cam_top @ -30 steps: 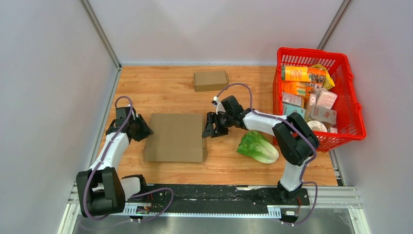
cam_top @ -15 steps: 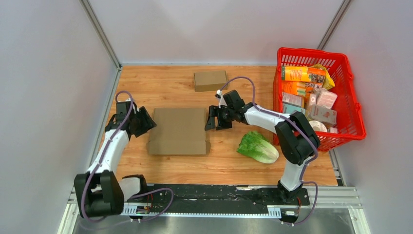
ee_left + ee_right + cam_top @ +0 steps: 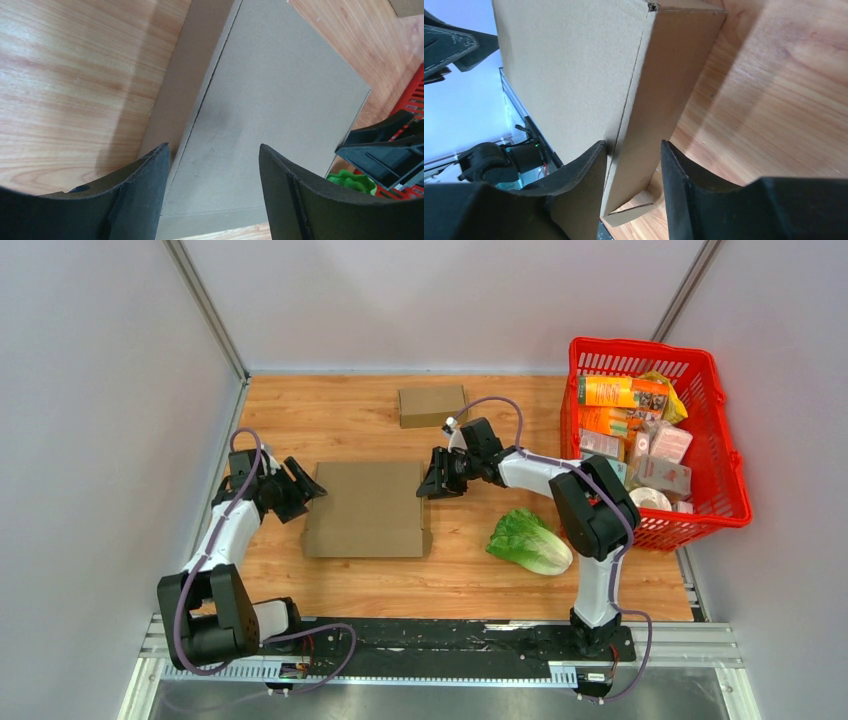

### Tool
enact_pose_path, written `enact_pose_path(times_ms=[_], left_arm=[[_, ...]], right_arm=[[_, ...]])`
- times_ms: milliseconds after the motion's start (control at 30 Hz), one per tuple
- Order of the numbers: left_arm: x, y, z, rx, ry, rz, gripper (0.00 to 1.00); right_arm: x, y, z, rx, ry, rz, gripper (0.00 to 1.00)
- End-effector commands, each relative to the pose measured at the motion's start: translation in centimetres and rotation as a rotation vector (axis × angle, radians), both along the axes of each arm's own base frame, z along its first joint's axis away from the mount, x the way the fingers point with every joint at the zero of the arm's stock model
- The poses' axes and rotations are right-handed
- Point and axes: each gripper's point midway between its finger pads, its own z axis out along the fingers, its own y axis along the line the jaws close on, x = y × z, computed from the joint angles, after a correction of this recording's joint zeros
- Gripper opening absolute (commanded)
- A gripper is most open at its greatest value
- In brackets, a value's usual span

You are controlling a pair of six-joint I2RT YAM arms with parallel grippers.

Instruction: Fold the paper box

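Against the view from 1 second ago, I record 3 changes. The paper box (image 3: 368, 508) lies farther from the arm bases and sits squarer to the desk (image 3: 320, 420) edge. The left jaws are higher along the box's left edge and wider. The right jaws are nearer the box's far right corner.

Box: mostly flat on the desk, centre-left, between the 2 sets of jaws. The wrist views show a narrow side panel creased along each of its long edges.

Left jaws: released and spread wide, partway along the box's left edge. The left wrist view shows the creased left edge lying between the 2 fingers.

Right jaws: they straddle the box's right side panel, 1 finger against the broad face and 1 outside the panel. I cannot tell whether they pinch it.

Other items: a small cardboard box (image 3: 432, 405) sits at the far side of the desk. A lettuce (image 3: 528, 540) lies near the right arm. A red basket (image 3: 735, 480) of groceries stands at the right edge.
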Motion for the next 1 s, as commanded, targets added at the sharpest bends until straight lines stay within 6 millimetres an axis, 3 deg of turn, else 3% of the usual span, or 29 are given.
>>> enact_pose_path(times_ms=[0, 167, 300, 400, 600, 800, 967], left_arm=[[1.6, -0.2, 1.6, -0.053, -0.079, -0.007, 0.74], [1.5, -0.3, 2.8, -0.156, -0.114, -0.038, 0.75], [0.9, 0.7, 3.6, -0.147, -0.111, -0.043, 0.76], [0.5, 1.3, 2.9, -0.113, -0.068, -0.047, 0.76], [0.8, -0.8, 1.7, -0.266, -0.058, -0.127, 0.77], [1.8, -4.1, 4.9, -0.345, -0.246, -0.244, 0.77], [1.7, -5.2, 4.9, -0.361, -0.234, -0.26, 0.78]], right_arm=[[0.9, 0.1, 0.2, 0.034, -0.004, -0.016, 0.43], [0.9, -2.4, -0.8, -0.012, 0.02, -0.08, 0.37], [0.6, -3.8, -2.3, -0.057, 0.039, -0.106, 0.32], [0.7, -5.1, -3.0, -0.111, 0.031, -0.148, 0.28], [1.4, -7.0, -4.1, -0.162, 0.045, -0.22, 0.21], [1.8, -6.3, -3.3, -0.121, 0.028, -0.194, 0.22], [2.0, -6.4, -3.5, -0.129, 0.028, -0.196, 0.23]])
